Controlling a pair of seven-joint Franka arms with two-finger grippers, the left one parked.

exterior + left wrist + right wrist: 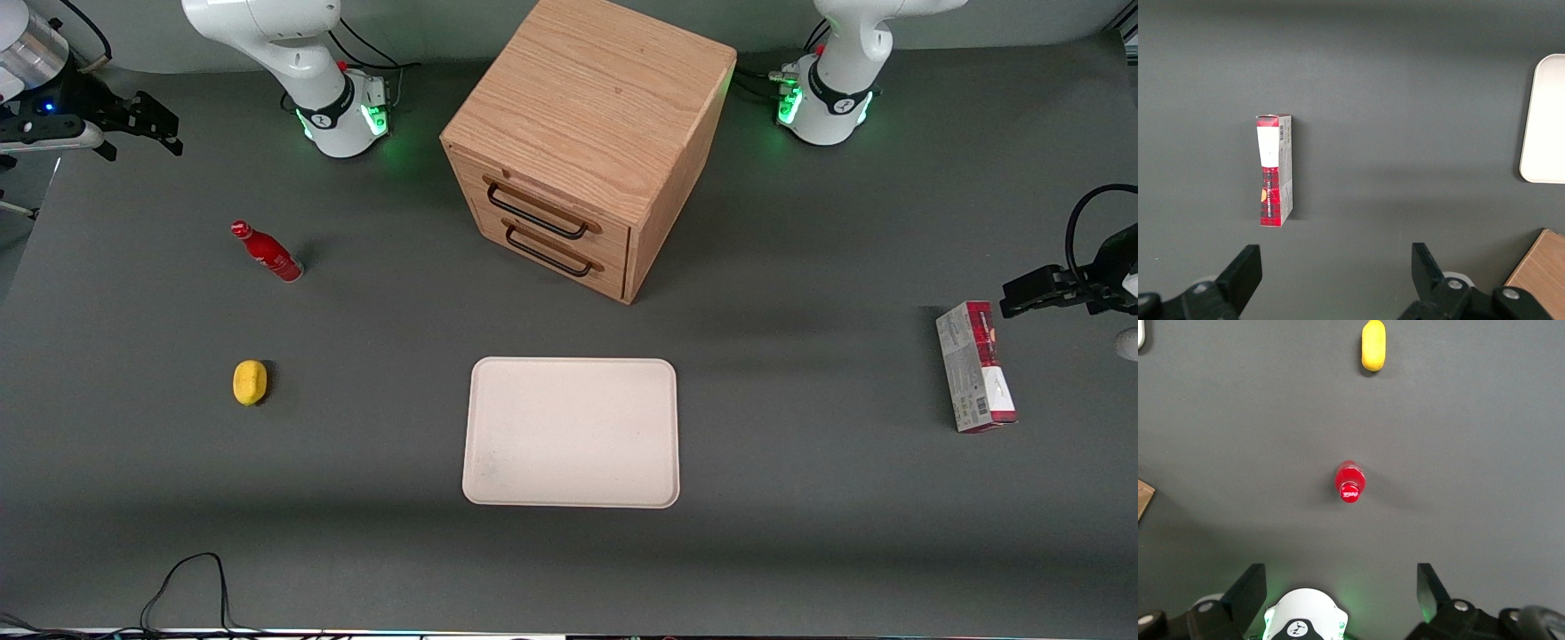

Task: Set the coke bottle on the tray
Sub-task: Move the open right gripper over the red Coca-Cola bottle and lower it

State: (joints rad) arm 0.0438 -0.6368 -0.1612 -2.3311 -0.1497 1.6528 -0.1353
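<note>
Gripper: the gripper hung high above the coke bottle, fingers spread wide, holding and touching nothing.
Coke bottle: the coke bottle stood upright on the table, well apart from the tray, toward the working arm's end.
Tray: the tray sat in front of the drawer cabinet, nothing on it.
Writing: white marks on the bottle cap, unreadable.

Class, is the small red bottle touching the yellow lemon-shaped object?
Apart. In the front view the small red bottle stands farther from the camera than the yellow lemon-shaped object, bare grey table between them. The gripper hangs open, far above.
</note>
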